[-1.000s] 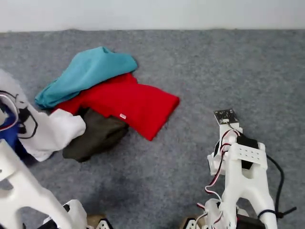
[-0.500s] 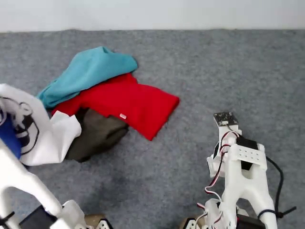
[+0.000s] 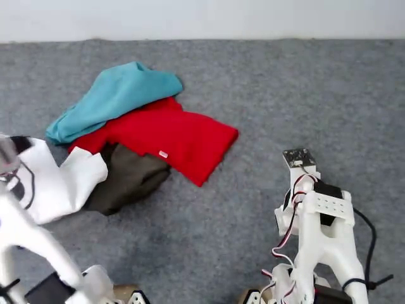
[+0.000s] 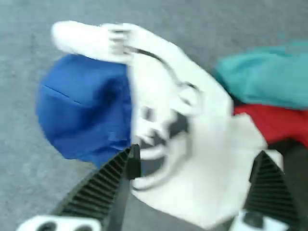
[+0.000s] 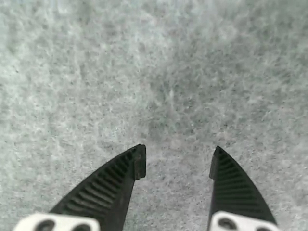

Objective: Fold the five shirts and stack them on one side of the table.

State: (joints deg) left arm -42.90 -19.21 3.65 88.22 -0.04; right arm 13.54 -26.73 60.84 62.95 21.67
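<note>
**High view.** A desk (image 3: 297, 88) under a grey, felt-like covering (image 3: 354, 126) occupies nearly the whole frame. A narrow band of plain pale wall (image 3: 202, 18) runs along the top edge. Wall and desk meet in a straight horizontal line just below the top of the frame. Lighting is soft and even, and the fabric reads slightly darker toward the lower centre.

**Right wrist view.** The grey covering (image 5: 159, 67) is seen at close range, its nap fuzzy and mottled with lighter and darker flecks.

**Left wrist view.** The grey covering (image 4: 192, 19) lies along the upper edge and down the left side of the frame.
</note>
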